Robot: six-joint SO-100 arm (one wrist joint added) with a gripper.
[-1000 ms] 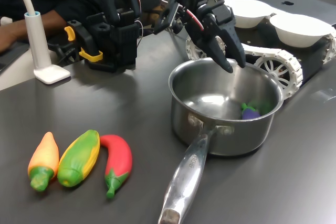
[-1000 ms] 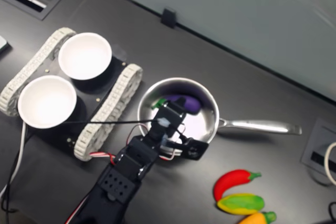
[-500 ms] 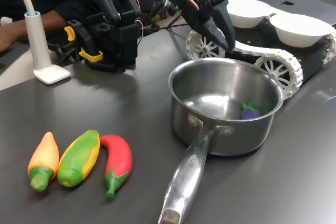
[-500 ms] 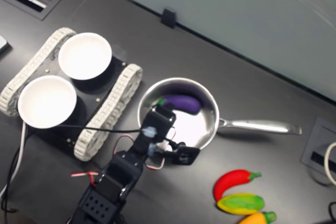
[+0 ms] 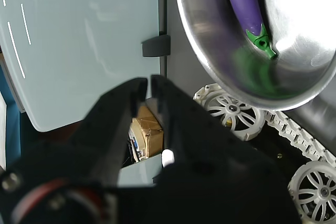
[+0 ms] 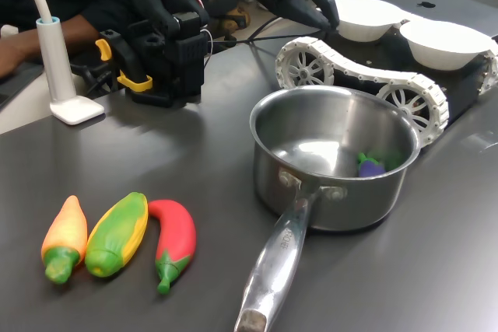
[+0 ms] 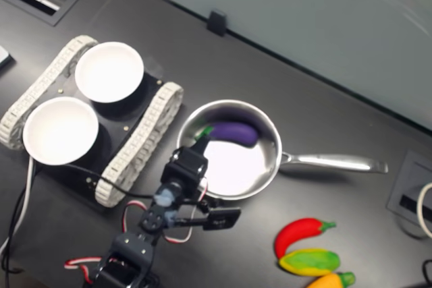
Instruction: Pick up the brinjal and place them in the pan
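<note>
The gripper (image 5: pixel 148 85) has pulled back off the pan (image 7: pixel 264 173) since a second ago — jaws now nearly pressed together, empty. The brinjal (image 7: pixel 233 133) lies inside the pan, against its wall.

Hidden, cropped and blurred parts

In the first exterior view the pan (image 6: pixel 334 162) wall hides all but a purple-and-green tip of the brinjal (image 6: pixel 371 166); the pan handle runs off the frame at 6 o'clock, and the arm is cut off at 12. In the wrist view the pan rim and brinjal (image 5: pixel 244 1) are cropped at 12 and 3 o'clock, and the gripper (image 5: pixel 148 88) is a dark blur, its jaws perhaps nearly together. In the second exterior view an orange toy (image 7: pixel 332 280) is cut at 6 o'clock.
</note>
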